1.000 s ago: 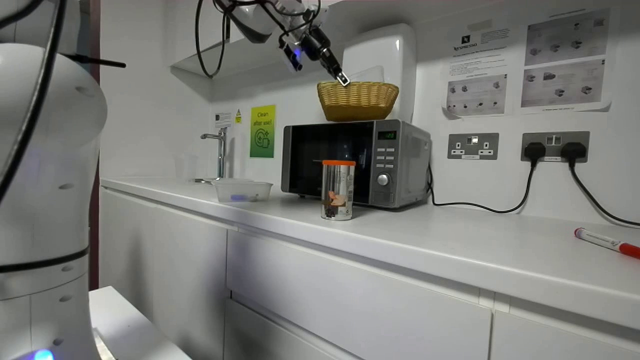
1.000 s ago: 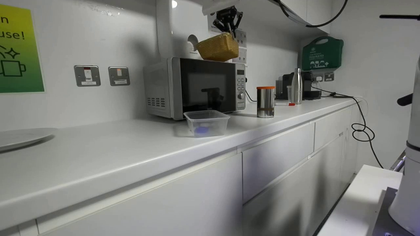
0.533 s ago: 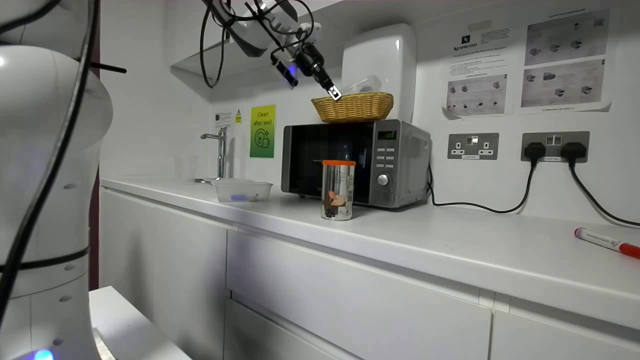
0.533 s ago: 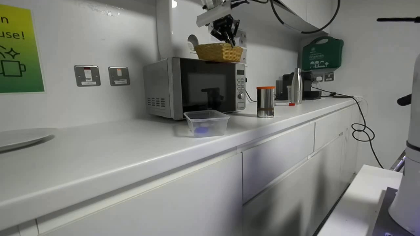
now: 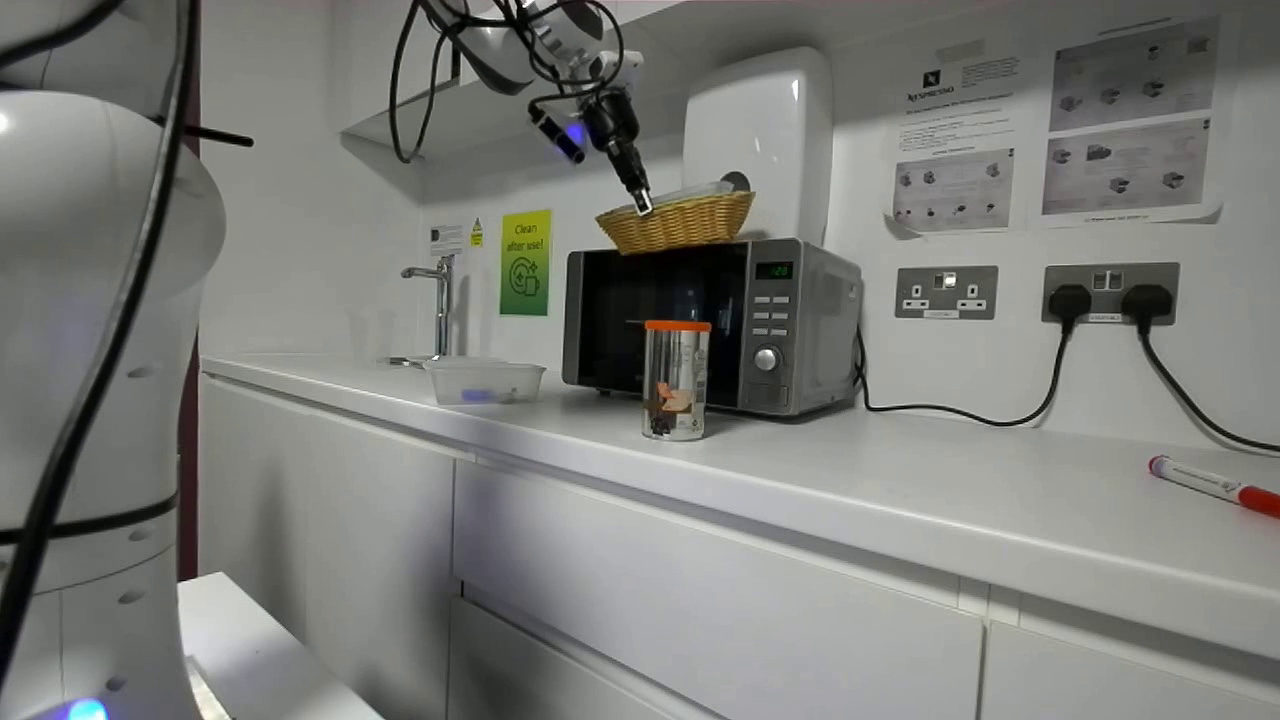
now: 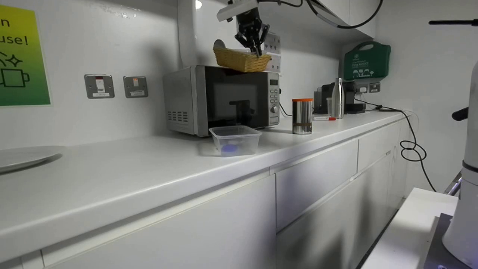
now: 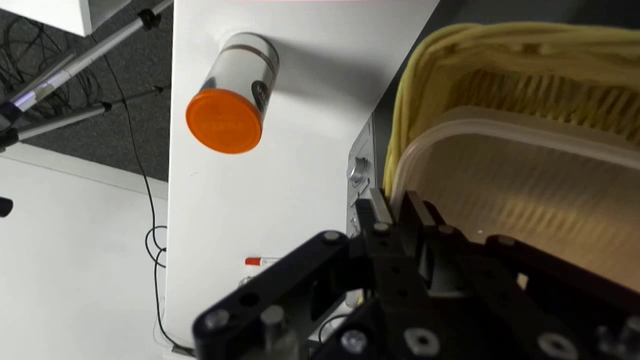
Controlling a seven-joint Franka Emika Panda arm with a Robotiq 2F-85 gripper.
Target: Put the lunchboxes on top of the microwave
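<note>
Lunchbox [image 7: 530, 185] floor, inside basket [image 7: 500, 33]: wrist view only.

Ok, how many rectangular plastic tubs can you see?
2: one tub in the basket held by the tool, another tub on the counter near the microwave. Others could be hidden, say behind the microwave.

Upper centre in an exterior view, a basket [image 5: 685, 226] holding a tub [image 7: 540, 192] overlaps the top edge of the microwave [image 5: 725, 300]. A canister [image 5: 675, 385] stands before the microwave, a box [image 5: 485, 382] farther left.
</note>
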